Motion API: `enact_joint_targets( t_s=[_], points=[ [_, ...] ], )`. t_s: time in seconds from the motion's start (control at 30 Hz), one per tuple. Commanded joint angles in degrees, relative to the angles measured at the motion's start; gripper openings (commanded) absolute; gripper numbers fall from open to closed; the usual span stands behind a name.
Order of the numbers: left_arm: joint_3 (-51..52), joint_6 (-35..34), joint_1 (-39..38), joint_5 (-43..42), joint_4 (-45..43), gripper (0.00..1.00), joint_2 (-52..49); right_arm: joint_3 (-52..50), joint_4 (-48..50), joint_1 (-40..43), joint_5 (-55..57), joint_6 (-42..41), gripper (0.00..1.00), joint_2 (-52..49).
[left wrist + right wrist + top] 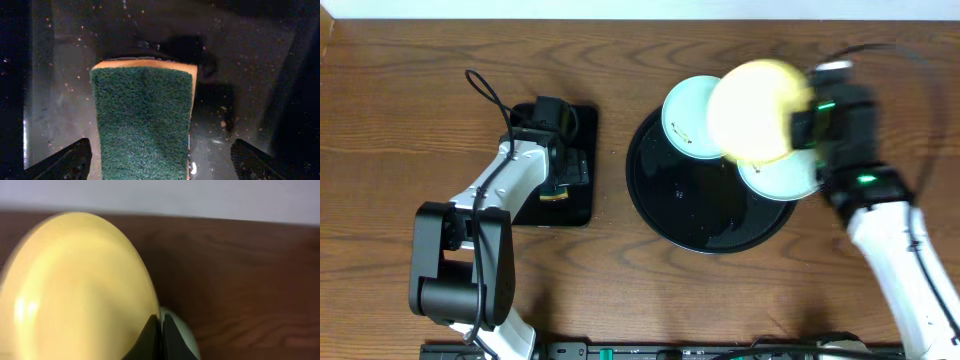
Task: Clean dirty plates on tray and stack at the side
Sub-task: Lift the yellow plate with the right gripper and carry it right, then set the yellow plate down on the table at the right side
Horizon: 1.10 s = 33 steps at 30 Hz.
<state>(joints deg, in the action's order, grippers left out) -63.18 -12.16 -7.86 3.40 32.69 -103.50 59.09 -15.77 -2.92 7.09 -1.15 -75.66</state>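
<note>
- Yellow plate (757,110), pinched at its rim by the right gripper (159,330), hangs over the tray's (690,215) one o'clock edge, presumably on its way to the side.
- Left gripper (161,159), spread wide, straddles the sponge (142,115).

I work at what looks like a robotics lab bench. My left arm (495,190) and right arm (900,250) are mounted at a brown wooden table (400,100) against a plain pale wall (200,195). A black cable (488,95) loops loose, and a few kitchen things are on hand: a sponge (145,120), a yellow plate (760,95) and mint plates (685,115).
</note>
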Motion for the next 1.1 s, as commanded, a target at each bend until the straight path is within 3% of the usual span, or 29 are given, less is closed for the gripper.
enact_joint_targets(
  t_s=[0.0,0.07,0.27,0.43,0.67,0.7,0.73,0.8,0.83,1.07],
  points=[
    [0.15,0.11,0.46,0.74,-0.02,0.89,0.04,1.95,2.84,14.56,-10.58,-6.73,0.01,0.0],
    [0.15,0.11,0.44,0.74,-0.02,0.89,0.04,1.95,4.44,23.19,-9.92,-6.73,0.01,-1.38],
    [0.15,0.11,0.46,0.74,-0.02,0.89,0.04,1.95,5.46,34.75,-9.97,-6.75,0.01,-10.84],
    [0.15,0.11,0.44,0.74,-0.02,0.89,0.04,1.95,10.29,36.96,-9.94,-6.29,0.01,-22.23],
    [0.15,0.11,0.44,0.74,-0.02,0.89,0.04,1.95,16.92,37.48,-10.36,-2.27,0.04,-29.7],
    [0.15,0.11,0.44,0.74,-0.02,0.89,0.04,1.95,17.07,37.44,-10.64,-1.7,0.12,-30.12],
    [0.15,0.11,0.44,0.74,-0.02,0.89,0.04,1.99,16.79,37.44,-11.02,-1.51,0.42,-30.1],
    [0.15,0.11,0.44,0.74,-0.02,0.89,0.04,3.98,13.09,37.44,-16.04,-0.02,0.66,-29.88],
    [0.15,0.11,0.46,0.74,-0.02,0.89,0.04,7.19,7.8,37.16,-19.56,-0.04,0.98,-29.88],
    [0.15,0.11,0.44,0.74,-0.02,0.89,0.04,28.2,-23.08,31.65,-22.58,3.08,0.99,-29.88]
  ],
)
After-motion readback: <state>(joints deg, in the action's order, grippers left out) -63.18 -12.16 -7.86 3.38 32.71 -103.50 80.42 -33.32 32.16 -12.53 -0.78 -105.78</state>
